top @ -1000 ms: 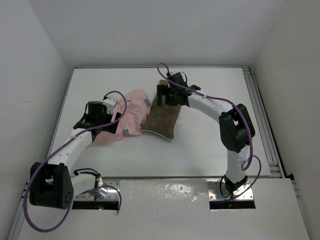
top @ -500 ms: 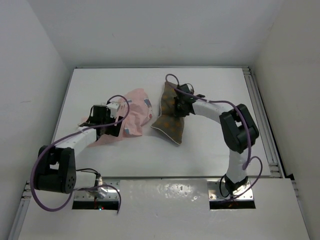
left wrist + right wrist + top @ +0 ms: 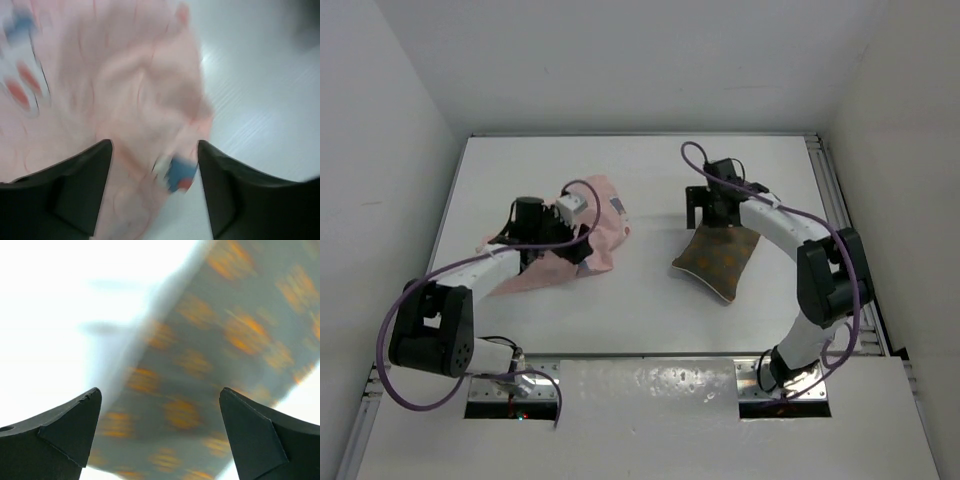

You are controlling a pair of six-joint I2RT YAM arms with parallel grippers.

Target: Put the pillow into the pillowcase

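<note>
The pillow, olive-brown with orange dots and a pale edge, lies flat on the white table right of centre. My right gripper hovers over its left side. In the right wrist view the gripper is open, with the blurred pillow below and between the fingers. The pink rabbit-print pillowcase lies crumpled left of centre. My left gripper is over its near right part. In the left wrist view the gripper is open, with blurred pink pillowcase under it.
The white table is walled on three sides. A metal rail runs along its right edge. Both arms' purple cables loop above the cloth and the pillow. A gap of bare table separates the pillowcase from the pillow.
The right arm has swung right and the pillow has moved with it, away from the pillowcase. The left gripper has moved right over the pillowcase, which has bunched up slightly.
</note>
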